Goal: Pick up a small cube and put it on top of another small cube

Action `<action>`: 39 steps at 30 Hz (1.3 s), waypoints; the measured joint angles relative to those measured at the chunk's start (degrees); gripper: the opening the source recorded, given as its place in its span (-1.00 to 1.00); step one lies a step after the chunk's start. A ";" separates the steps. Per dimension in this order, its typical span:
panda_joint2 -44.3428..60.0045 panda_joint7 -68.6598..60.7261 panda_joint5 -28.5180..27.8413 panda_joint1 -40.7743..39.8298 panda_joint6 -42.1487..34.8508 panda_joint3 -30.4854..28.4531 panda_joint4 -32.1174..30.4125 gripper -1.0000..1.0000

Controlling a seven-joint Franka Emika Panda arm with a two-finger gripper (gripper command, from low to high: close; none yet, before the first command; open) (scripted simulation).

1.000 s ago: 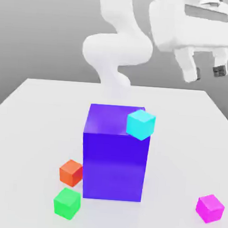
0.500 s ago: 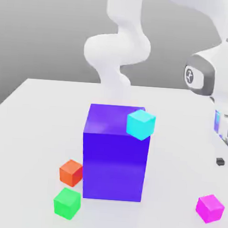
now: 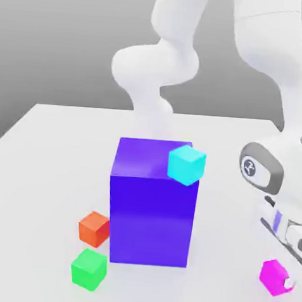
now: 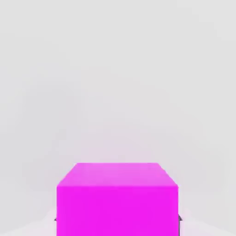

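You see the flat white table [image 3: 44, 165] and on it, in the middle, the big glossy purple-blue block [image 3: 150, 217], with a small cyan cube [image 3: 187, 164] at its upper corner. The white robot arm [image 3: 273, 67] bends down at the exterior view's right. Its gripper [image 3: 284, 281] is closed on the small magenta-pink cube [image 3: 272, 277], which sits low at the table there; the hand view shows this cube [image 4: 117, 203] close. The small orange-red cube [image 3: 94, 228] is just beside the block on the exterior view's left, and the small green cube [image 3: 88, 269] lies near it.
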 joint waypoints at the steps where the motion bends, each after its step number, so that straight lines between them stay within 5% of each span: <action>1: -1.41 0.08 -0.14 0.12 -1.09 -0.13 -0.28 -1.00; 14: -17.46 -9.95 10.34 -10.05 -12.87 -2.98 2.67 -1.00; 31: -24.42 -30.96 15.74 -30.69 -17.91 -12.89 -2.23 -1.00; 39: -23.33 -27.27 0.03 -34.39 -10.82 -13.37 -12.03 -1.00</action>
